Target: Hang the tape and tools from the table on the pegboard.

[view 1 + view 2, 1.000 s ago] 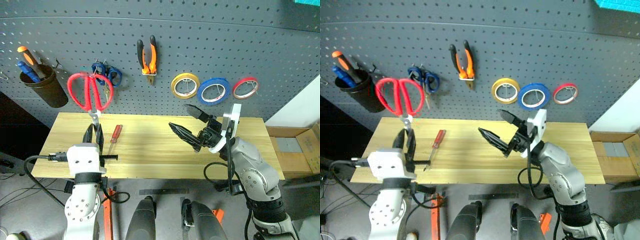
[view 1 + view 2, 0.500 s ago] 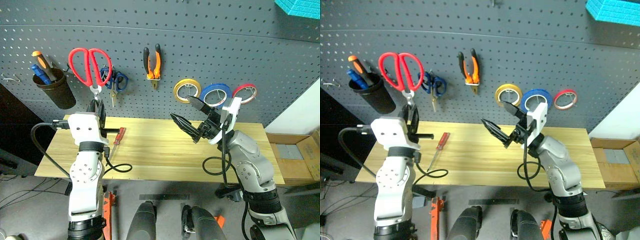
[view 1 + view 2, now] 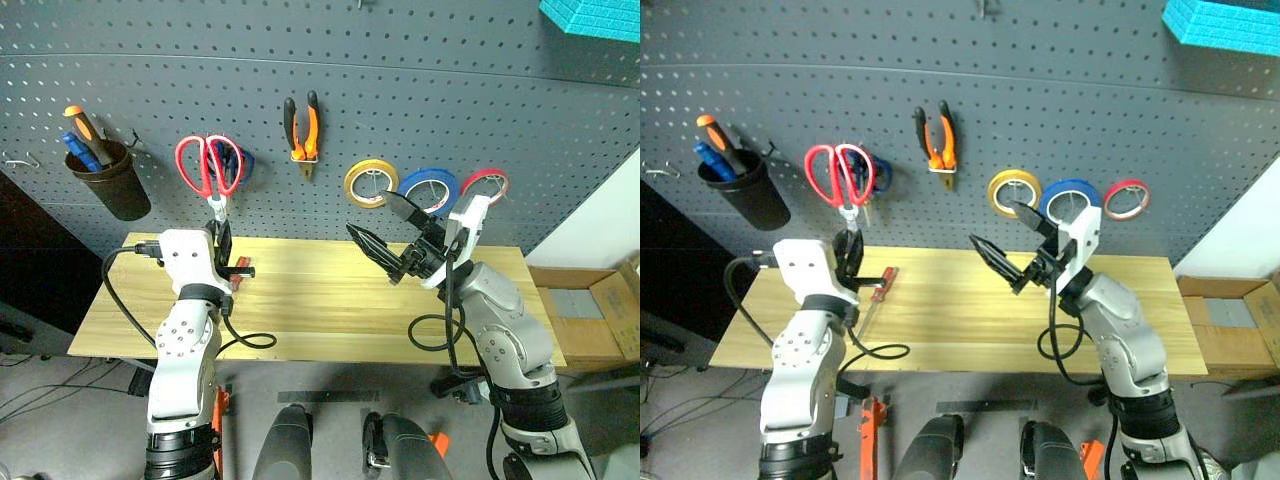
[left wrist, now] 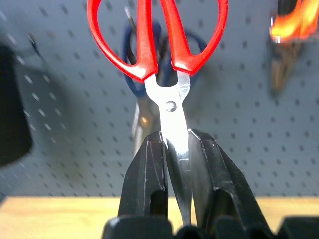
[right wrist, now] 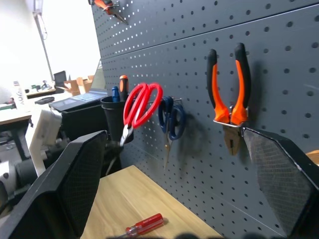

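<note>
Fingers (image 4: 149,174) of my left gripper (image 4: 174,169) clamp the blades of the red-handled scissors (image 3: 208,168), holding them upright with handles up against the pegboard (image 3: 450,90), in front of the blue-handled scissors (image 5: 172,117). My right gripper (image 3: 385,228) hovers over the bench (image 3: 320,300), fingers spread wide, holding nothing. The screwdriver (image 3: 878,290) lies on the bench; pliers (image 3: 302,125) and blue tape (image 3: 428,188) hang.

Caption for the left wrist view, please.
Left gripper shut on the blades of the red-handled scissors, handles raised toward the pegboard.
</note>
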